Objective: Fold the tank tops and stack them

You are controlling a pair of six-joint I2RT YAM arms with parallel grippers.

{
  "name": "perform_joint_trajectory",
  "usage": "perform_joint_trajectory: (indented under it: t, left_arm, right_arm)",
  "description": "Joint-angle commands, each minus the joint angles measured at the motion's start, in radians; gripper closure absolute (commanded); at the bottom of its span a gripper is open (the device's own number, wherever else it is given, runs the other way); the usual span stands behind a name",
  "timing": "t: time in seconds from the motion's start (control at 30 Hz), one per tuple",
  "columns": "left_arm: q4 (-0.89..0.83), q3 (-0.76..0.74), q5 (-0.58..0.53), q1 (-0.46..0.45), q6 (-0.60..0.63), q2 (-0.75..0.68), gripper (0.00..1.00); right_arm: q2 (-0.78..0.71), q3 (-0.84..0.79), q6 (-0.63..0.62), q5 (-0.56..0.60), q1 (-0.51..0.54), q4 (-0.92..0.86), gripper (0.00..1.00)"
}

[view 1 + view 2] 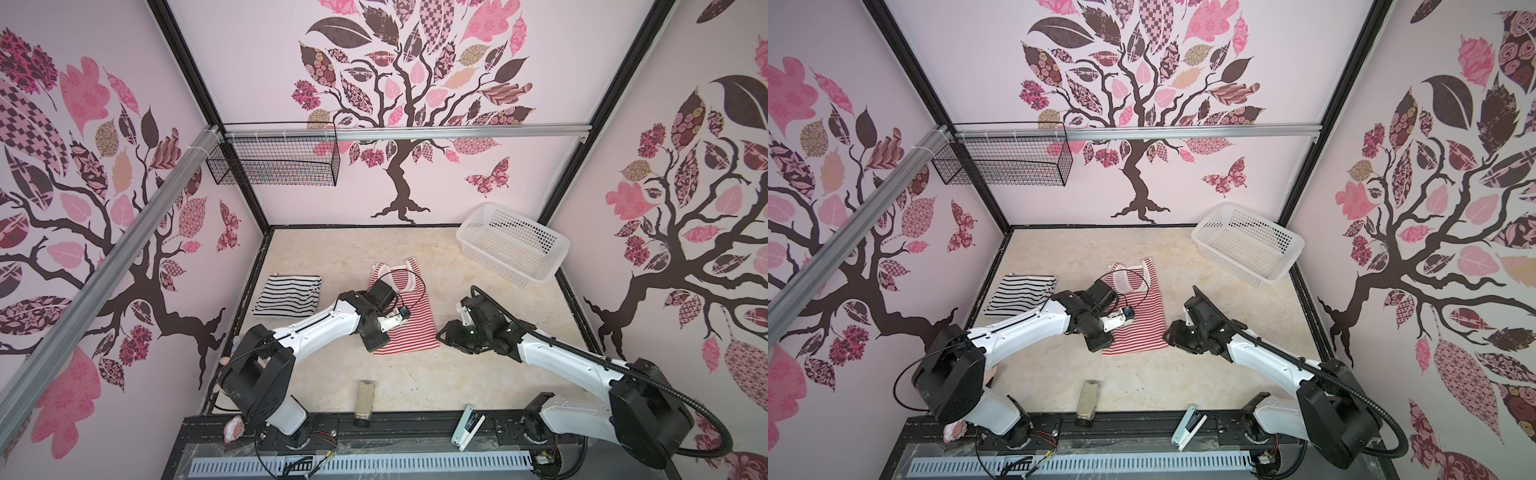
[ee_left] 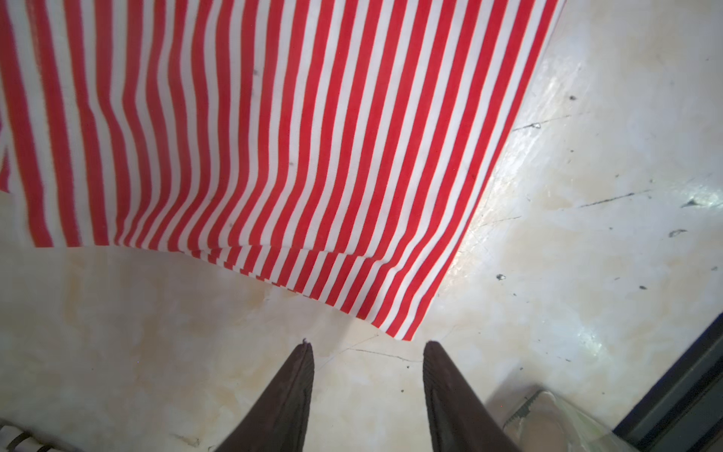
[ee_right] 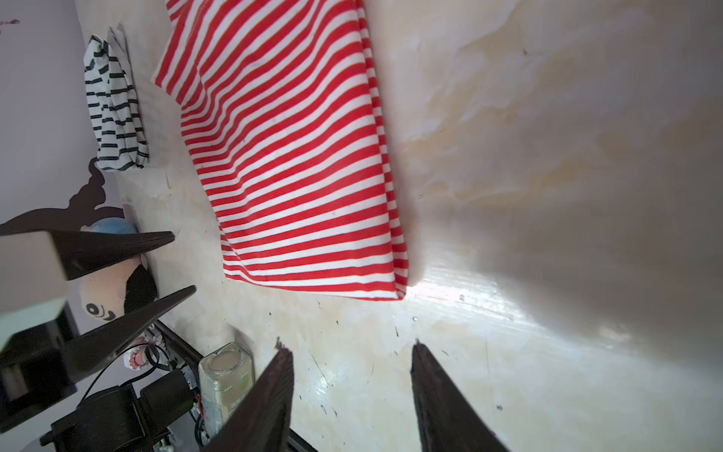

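The left tool (image 2: 368,344) has its jaws moderately parted and empty, with its tips over bare bench (image 2: 156,313). One hem corner of the red-and-white tank top (image 2: 274,137) lies just ahead of it. The right tool (image 3: 351,345) is likewise parted and holds nothing, and the other hem corner lies a little farther ahead of it. The top's long axis runs away from both tools, and the left arm looks nearer. The black-and-white tank top (image 3: 113,105) lies folded, well apart on the left tool's outer side.

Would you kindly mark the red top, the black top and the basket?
Red top (image 1: 413,334): a top view, lower half.
Black top (image 1: 291,293): a top view, middle.
Basket (image 1: 513,245): a top view, bare floor.
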Motion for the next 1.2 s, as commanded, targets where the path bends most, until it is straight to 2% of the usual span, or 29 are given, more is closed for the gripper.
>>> perform_joint_trajectory:
  t: [0.0,0.1,0.3,0.47,0.63,0.77,0.87,0.97,1.17]
  left_arm:
    - [0.050,-0.050,-0.007,-0.009,0.021,-0.038,0.48]
    - [0.078,-0.085,-0.030,-0.017,0.042,-0.056,0.42]
    - [0.130,-0.142,-0.082,-0.033,0.056,-0.055,0.42]
    - [0.148,-0.166,-0.089,-0.045,0.053,-0.069,0.42]
    - [0.160,-0.184,-0.076,-0.048,0.054,-0.102,0.42]
    - [0.161,-0.193,-0.069,-0.053,0.061,-0.112,0.41]
    - [0.170,-0.202,-0.078,-0.072,0.068,-0.110,0.41]
    - [0.187,-0.208,-0.096,-0.105,0.070,-0.100,0.41]
    - [0.237,-0.209,-0.173,-0.180,0.076,-0.032,0.41]
  right_arm:
    - [0.066,-0.012,0.052,-0.034,0.005,0.067,0.48]
    - [0.126,-0.010,0.067,-0.054,0.005,0.120,0.48]
    - [0.206,-0.003,0.092,-0.073,0.008,0.180,0.49]
    - [0.247,0.006,0.089,-0.071,0.010,0.179,0.54]
    - [0.288,0.014,0.093,-0.072,0.011,0.194,0.66]
    - [0.285,0.016,0.094,-0.064,0.011,0.191,0.85]
    - [0.254,0.023,0.092,-0.056,0.010,0.171,0.94]
    - [0.213,0.039,0.080,-0.039,0.010,0.125,0.98]
    - [0.164,0.053,0.066,-0.029,0.010,0.078,1.00]
